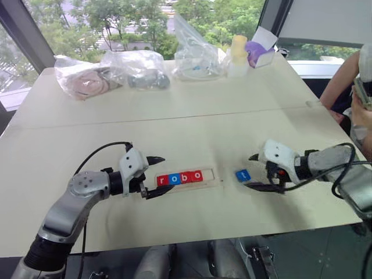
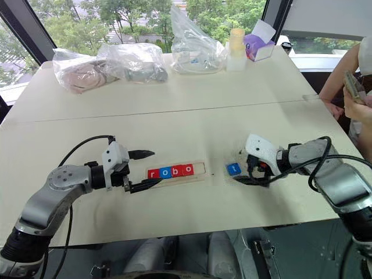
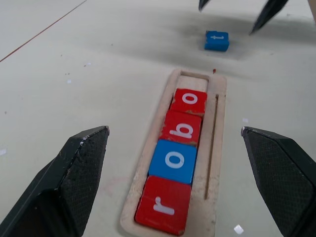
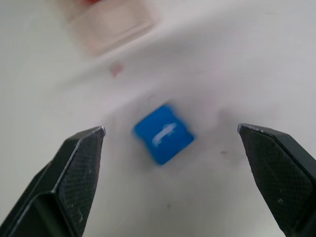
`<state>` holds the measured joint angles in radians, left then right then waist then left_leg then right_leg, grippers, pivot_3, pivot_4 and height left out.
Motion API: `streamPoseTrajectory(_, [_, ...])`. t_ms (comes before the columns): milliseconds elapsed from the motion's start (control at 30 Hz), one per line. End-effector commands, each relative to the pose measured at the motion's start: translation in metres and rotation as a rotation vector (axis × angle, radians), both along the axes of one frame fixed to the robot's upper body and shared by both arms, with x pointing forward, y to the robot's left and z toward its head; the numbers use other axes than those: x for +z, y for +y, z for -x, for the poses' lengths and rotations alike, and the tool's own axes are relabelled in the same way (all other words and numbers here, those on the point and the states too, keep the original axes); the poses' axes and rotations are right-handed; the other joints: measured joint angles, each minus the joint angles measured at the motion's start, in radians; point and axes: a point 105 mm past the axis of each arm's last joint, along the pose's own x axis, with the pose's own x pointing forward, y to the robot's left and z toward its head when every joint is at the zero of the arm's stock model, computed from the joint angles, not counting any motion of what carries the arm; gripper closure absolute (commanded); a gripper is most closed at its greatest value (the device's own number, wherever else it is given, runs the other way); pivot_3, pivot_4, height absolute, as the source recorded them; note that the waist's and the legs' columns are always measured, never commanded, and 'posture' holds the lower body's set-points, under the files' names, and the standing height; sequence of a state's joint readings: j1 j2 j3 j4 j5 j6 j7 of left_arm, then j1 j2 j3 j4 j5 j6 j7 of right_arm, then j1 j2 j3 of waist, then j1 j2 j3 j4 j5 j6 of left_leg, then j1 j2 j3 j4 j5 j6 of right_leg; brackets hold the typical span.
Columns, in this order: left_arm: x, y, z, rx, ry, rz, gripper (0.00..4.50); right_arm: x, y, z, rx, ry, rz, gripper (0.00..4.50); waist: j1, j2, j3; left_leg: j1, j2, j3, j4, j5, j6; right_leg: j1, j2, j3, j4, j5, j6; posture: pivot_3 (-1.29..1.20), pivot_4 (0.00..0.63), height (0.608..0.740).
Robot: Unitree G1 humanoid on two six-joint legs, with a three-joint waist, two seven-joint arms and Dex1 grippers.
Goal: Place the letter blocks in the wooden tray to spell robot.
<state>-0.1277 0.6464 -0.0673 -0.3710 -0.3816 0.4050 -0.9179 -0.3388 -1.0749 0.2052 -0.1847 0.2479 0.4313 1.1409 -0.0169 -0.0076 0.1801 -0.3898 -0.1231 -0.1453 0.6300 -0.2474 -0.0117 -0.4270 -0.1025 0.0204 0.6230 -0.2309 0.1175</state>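
The right gripper has its fingers spread wide and holds nothing. The blue t block lies flat on the table between and just beyond its fingertips, touching neither finger. The left gripper also has its fingers spread wide and is empty. Its fingertips straddle the r end of the wooden tray without visibly touching it.

Landmark: wooden tray.
- In the tray slot sit four letter blocks in a row: red r, blue o, red b, red o. They touch end to end.
- The slot space past the last o, at the tray end facing the t block, is vacant.
- The t block lies off that vacant end, near the tray but apart from it, on the bare table.

Progress, as a judgement: four of five placements are complete. One remains: grasp the t block, carry it to the vacant end and seat it beside the last o.

Limits of view:
- The right wrist view is blurred. The t mark reads as a smear there, and the tray end is indistinct.
- The letter's orientation relative to the word cannot be confirmed.
- Clear bags and a person's arm lie well beyond the tray, partly cut off.
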Motion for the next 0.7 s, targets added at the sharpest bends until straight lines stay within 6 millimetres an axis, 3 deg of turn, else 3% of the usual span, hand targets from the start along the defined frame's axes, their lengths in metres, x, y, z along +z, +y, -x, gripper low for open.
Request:
streamPoseTrajectory(33, [0.007,-0.002,0.002,-0.013,-0.037,-0.001,0.0,-0.004,-0.007,-0.009,0.132,-0.024,0.055,0.04,0.001,0.0,0.0,0.0,0.0,0.0,0.0,0.0,0.0,0.0,0.0,0.001,0.0,0.0,0.0,0.0,0.15,0.74])
streamPoseTrajectory(233, [0.008,-0.002,0.003,0.002,-0.042,0.005,0.0,-0.017,-0.007,-0.028,0.187,-0.025,0.047,0.04,0.004,0.0,0.001,0.0,0.0,-0.001,0.001,0.0,0.0,0.0,0.0,0.003,0.0,0.001,-0.002,0.0,0.15,0.74])
streamPoseTrajectory(433, [0.008,-0.001,0.003,0.009,-0.044,0.001,0.0,-0.023,-0.001,-0.031,0.234,-0.016,0.016,0.04,0.005,-0.001,0.001,0.001,0.0,-0.001,0.001,0.0,0.0,0.0,0.0,0.003,0.0,0.001,-0.002,0.0,0.15,0.74])
streamPoseTrajectory(533, [0.009,0.0,0.002,0.011,-0.047,0.0,0.0,-0.023,0.005,-0.031,0.245,-0.018,0.001,0.89,0.003,-0.001,0.001,0.001,0.001,-0.001,0.001,0.0,0.0,0.0,0.001,0.003,0.0,0.002,-0.002,0.0,0.15,0.74])
streamPoseTrajectory(700, [0.01,0.0,0.002,0.008,-0.051,-0.004,0.0,-0.017,0.011,-0.033,0.225,-0.032,-0.023,3.29,0.004,-0.001,0.001,0.002,0.001,0.0,0.001,0.0,-0.001,0.0,0.001,0.004,0.002,0.002,-0.003,0.0,0.15,0.74])
